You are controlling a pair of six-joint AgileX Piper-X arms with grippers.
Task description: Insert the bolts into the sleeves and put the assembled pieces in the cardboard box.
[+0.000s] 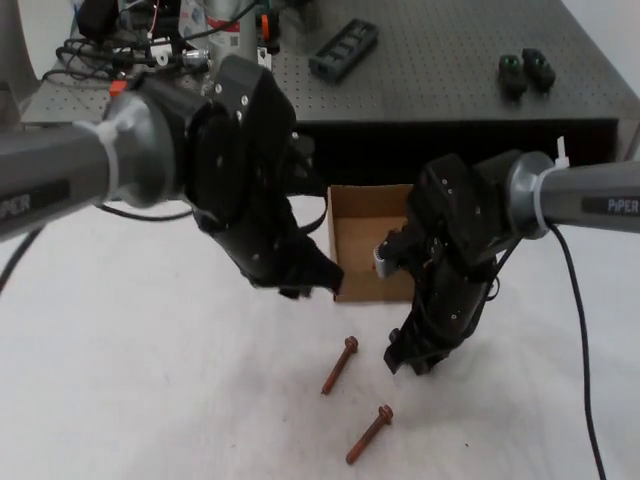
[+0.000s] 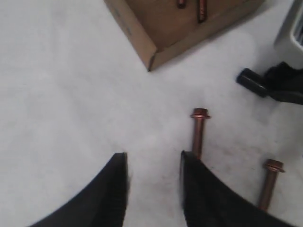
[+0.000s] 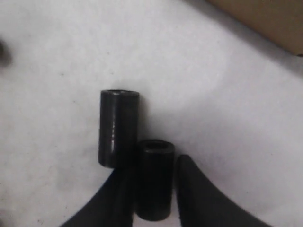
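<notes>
Sleeve (image 3: 155,182) on worktop (image 3: 57,47) near cardboard box (image 3: 265,19), pinched in my right gripper (image 3: 154,168). Second sleeve (image 3: 118,127) touches it. Nearer bolt (image 2: 199,132) and farther bolt (image 2: 270,182) lie loose off box's front side. My left gripper (image 2: 154,156) is spread, empty, one finger beside nearer bolt.
Risk: lift drags touching sleeve, sets it rolling; left finger knocks bolt askew.
Copper stubs (image 2: 201,12) inside box cut off; sleeved or not, cannot tell.

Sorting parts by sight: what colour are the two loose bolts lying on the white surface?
Copper-brown; the bolts show best in the left wrist view.
</notes>
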